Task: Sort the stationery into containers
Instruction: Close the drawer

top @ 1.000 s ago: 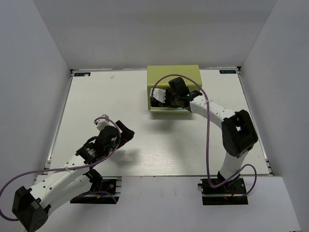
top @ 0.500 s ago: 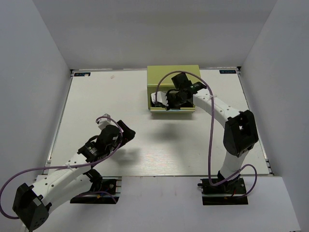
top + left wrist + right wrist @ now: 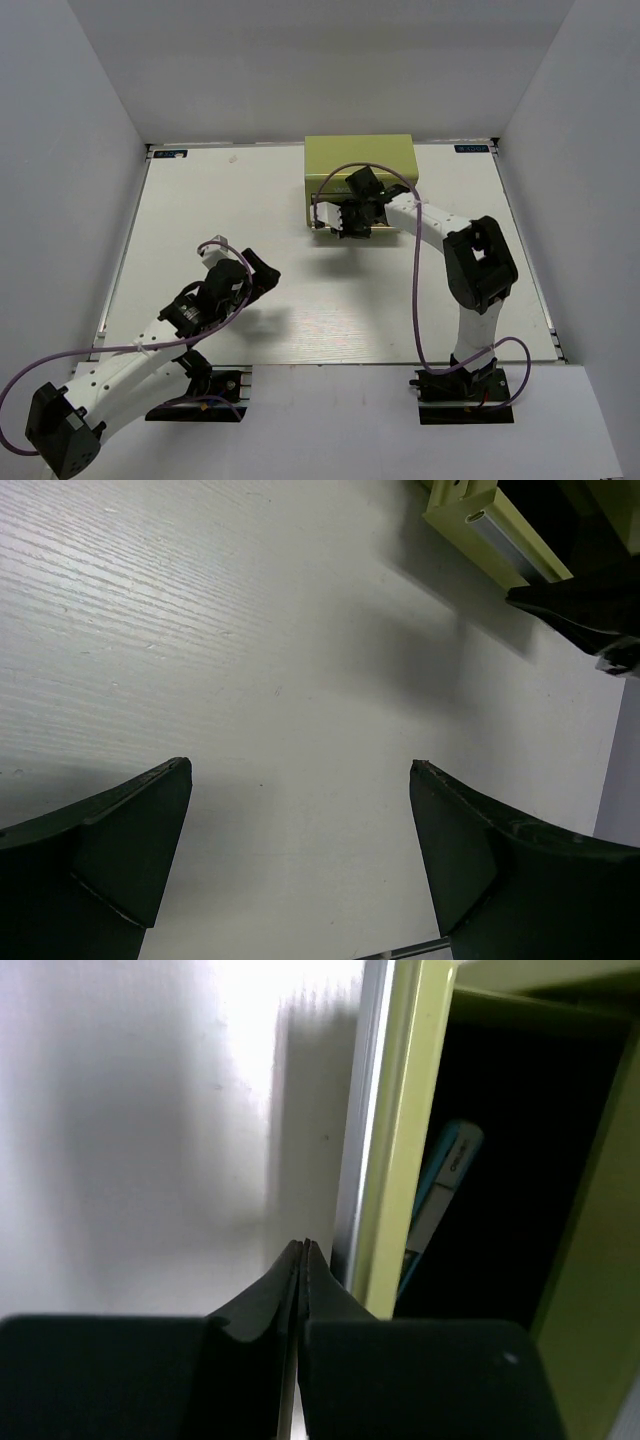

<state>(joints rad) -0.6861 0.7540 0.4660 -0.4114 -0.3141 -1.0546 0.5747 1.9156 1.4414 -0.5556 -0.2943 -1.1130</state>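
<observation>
The olive-green tool chest stands at the back of the table with a drawer pulled out toward me. My right gripper is shut and empty, its tips just outside the drawer's front panel and silver handle. A blue and grey utility knife lies inside the dark drawer; anything else is hidden. My left gripper is open and empty above bare table, well short of the chest, whose drawer corner shows at the top right of the left wrist view.
White walls enclose the table on three sides. The right arm arches over the table's right half, with a purple cable looping above it. The right gripper's black body shows at the left wrist view's right edge.
My right gripper has come back from over the open drawer and lowered to its front edge, and the arm has folded in. My left arm has barely moved.
</observation>
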